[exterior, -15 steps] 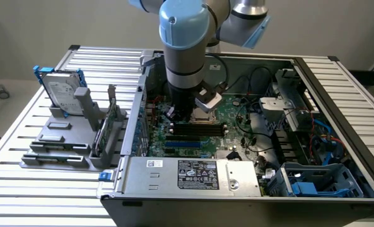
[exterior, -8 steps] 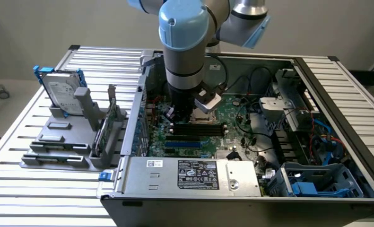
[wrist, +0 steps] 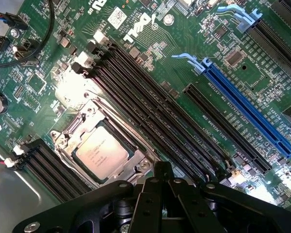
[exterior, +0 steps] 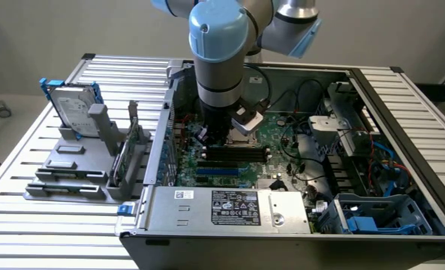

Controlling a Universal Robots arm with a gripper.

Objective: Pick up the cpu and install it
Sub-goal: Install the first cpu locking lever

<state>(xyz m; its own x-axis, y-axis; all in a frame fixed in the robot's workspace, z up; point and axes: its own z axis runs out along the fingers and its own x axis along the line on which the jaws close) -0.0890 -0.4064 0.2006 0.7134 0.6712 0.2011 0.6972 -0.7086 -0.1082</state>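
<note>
Already the cpu point(wrist: 105, 151) sits flat in its socket point(wrist: 68, 141) on the board point(wrist: 150, 29), just ahead of the gripper point(wrist: 163, 175), whose fingers are pressed together holding nothing, so I judge any touch there should be gentle and straight down.

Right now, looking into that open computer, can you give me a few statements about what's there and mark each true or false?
1. The cpu sits in its socket on the green motherboard. True.
2. The hand is clutching the cpu. False: its fingers are shut, holding nothing, just above the board.
3. A long blue slot lies beyond the black memory slots. True.
4. The hard drive is mounted inside the case. False: it stands upright on a grey rack outside, at the exterior view's left.
</note>
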